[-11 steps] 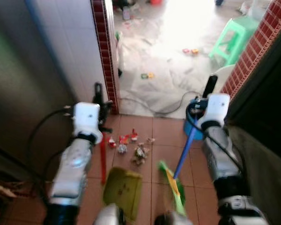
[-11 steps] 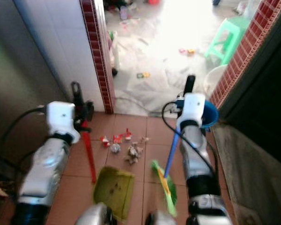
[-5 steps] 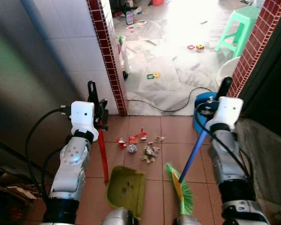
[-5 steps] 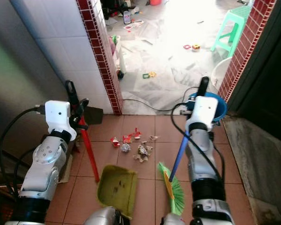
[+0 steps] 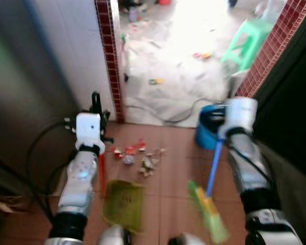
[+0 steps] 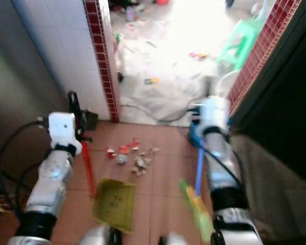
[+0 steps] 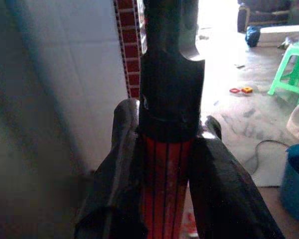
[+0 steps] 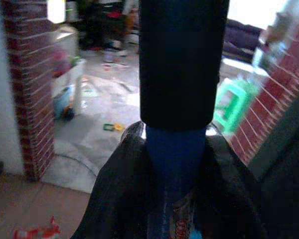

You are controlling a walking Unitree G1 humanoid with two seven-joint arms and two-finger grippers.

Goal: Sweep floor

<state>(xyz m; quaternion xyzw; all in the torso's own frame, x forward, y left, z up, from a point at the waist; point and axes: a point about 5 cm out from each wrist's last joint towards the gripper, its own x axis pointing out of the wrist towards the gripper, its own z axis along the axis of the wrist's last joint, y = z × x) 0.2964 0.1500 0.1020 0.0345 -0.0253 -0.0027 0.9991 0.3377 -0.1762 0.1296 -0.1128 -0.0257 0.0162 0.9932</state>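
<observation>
Now | right gripper [image 8: 164,194] clenched on blue broom handle [image 5: 212,171]; green bristle head [image 5: 209,212] on tiles, right of litter pile [image 5: 140,155] | left gripper [image 7: 164,174] clamped on red dustpan handle [image 5: 101,171]; green dustpan [image 5: 123,204] just robot-side of pile | judgement: sweep runs leftward and back toward pan; right arm does it

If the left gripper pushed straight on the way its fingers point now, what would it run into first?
Likely the red brick edging on the white tiled wall's corner. The left gripper, shut on the dustpan's red handle, points toward the doorway just beside that corner. Depth is unclear, so it might slip past onto the grey floor.
</observation>
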